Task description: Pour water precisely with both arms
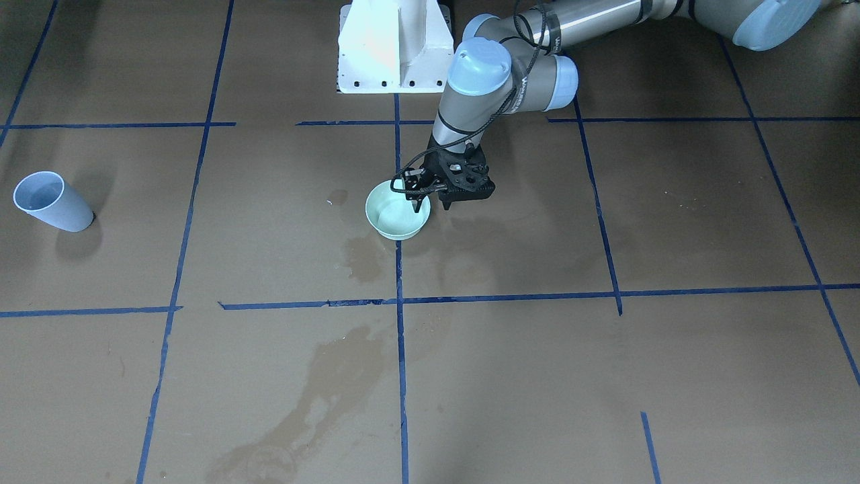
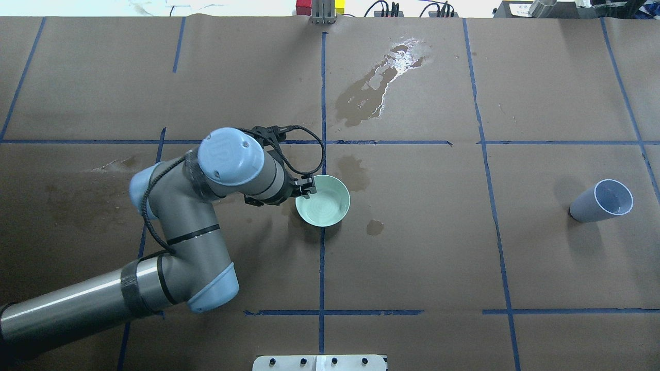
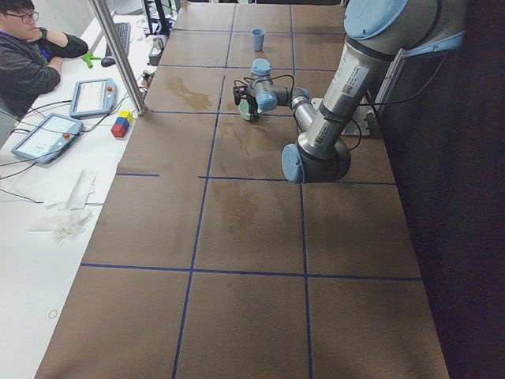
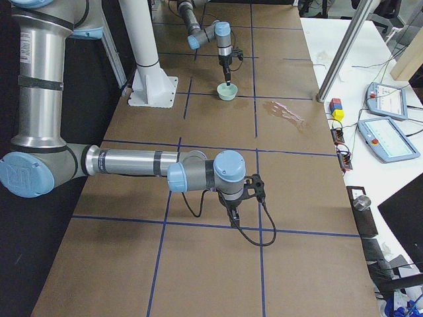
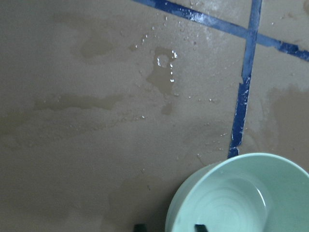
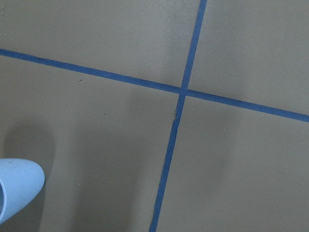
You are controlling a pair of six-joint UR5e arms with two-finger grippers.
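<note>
- At the table's middle, the left gripper (image 1: 433, 204) stood tips-down over the mint-green bowl (image 2: 341, 207), at the part of the rim nearest its own arm.
- Its fingertips (image 5: 200, 228) were apart, one inside the rim and one outside. The bowl's wall ran between them with a gap on either side, so nothing was pinched any more.
- The water (image 5: 239, 205) probably lay in the bowl's bottom, though only a faint sheen there suggested it.
- The pale blue cup (image 2: 601, 202) stood well apart from the bowl, far toward the robot's right. The coming move turned on that gap: bowl and cup had to be brought together along the table's length.
- The right gripper (image 4: 232, 212) was the nearer one to the cup. Its wrist camera caught the cup at the lower-left edge, near a blue tape crossing (image 6: 182, 92).
- Whether the right jaws were apart or together could not be told.
- Wet patches (image 2: 363, 100) darkened the brown paper beyond the bowl.
</note>
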